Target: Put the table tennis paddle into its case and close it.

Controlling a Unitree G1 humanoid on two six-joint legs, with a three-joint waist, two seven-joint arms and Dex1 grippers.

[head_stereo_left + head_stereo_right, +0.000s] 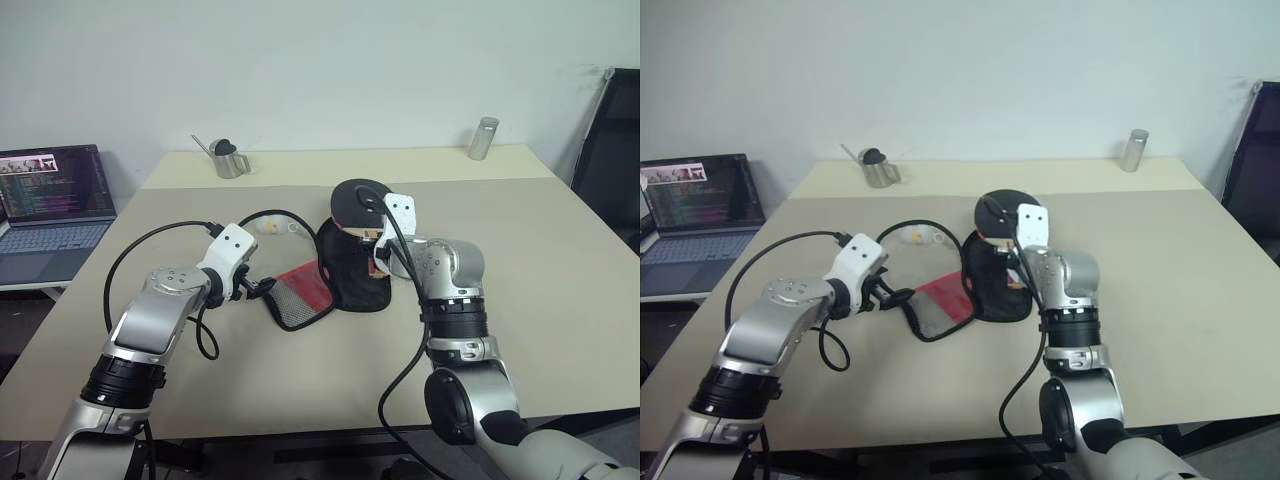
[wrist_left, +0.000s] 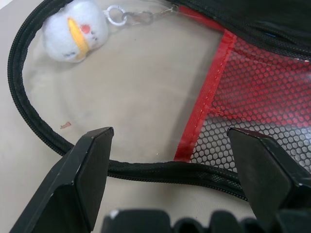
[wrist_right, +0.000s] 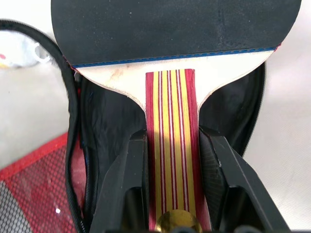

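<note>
The case (image 1: 350,275) lies open in the middle of the table, its red mesh flap (image 1: 300,292) spread toward my left arm. My right gripper (image 3: 172,138) is shut on the striped wooden handle of the table tennis paddle (image 3: 175,24). The paddle's black round head (image 1: 358,200) sits tilted over the far end of the case's black half. My left gripper (image 2: 175,145) is open, with the flap's black zip edge (image 2: 146,170) lying between its fingers. The white plush charm (image 2: 73,29) rests on the table inside the zip loop.
An open laptop (image 1: 55,205) stands on a side table at the left. A metal cup (image 1: 228,158) and a metal can (image 1: 483,138) stand at the far edge of the beige table (image 1: 530,260). A black chair (image 1: 612,150) is at the right.
</note>
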